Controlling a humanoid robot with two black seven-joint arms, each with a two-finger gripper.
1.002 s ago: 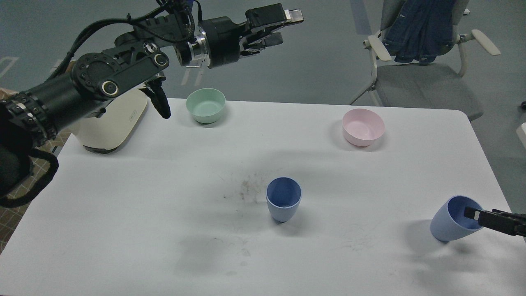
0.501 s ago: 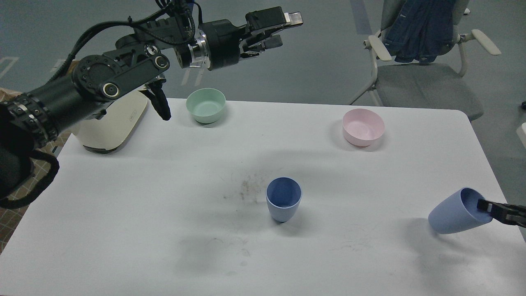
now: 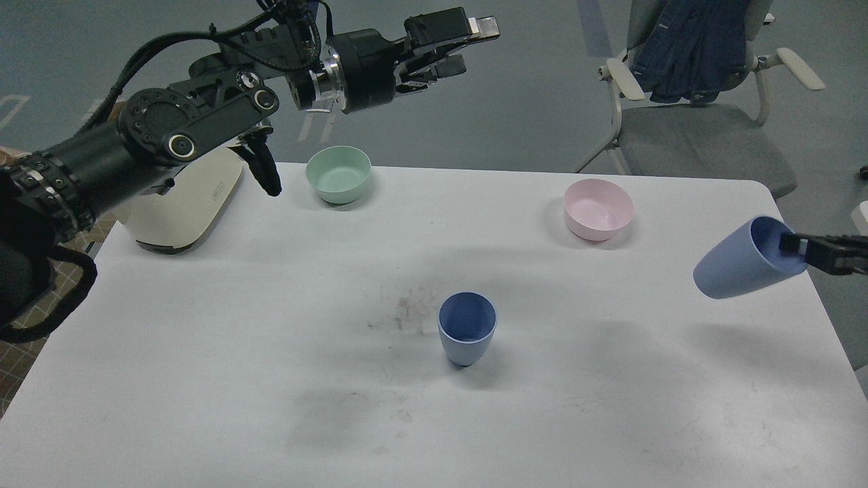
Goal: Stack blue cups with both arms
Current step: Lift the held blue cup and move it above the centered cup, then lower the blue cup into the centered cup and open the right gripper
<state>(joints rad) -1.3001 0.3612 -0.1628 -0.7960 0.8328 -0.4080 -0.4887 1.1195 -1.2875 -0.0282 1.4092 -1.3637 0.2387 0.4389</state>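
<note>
One blue cup (image 3: 467, 336) stands upright in the middle of the white table (image 3: 271, 339). A second blue cup (image 3: 740, 264) is held in the air at the right edge, tipped with its base to the left and its mouth to the right. My right gripper (image 3: 795, 248) is shut on that cup's rim, one finger inside the mouth. My left gripper (image 3: 468, 44) is high above the table's far edge, well away from both cups, with its fingers a little apart and nothing between them.
A mint-green bowl (image 3: 338, 174) stands at the back left and a pink bowl (image 3: 598, 209) at the back right. A cream appliance (image 3: 180, 203) sits at the far left corner. A grey chair (image 3: 698, 129) with a denim jacket stands behind the table.
My right gripper has lifted the second cup off the table and raised it well above the surface, tipping it further on its side. My left arm has barely moved.
</note>
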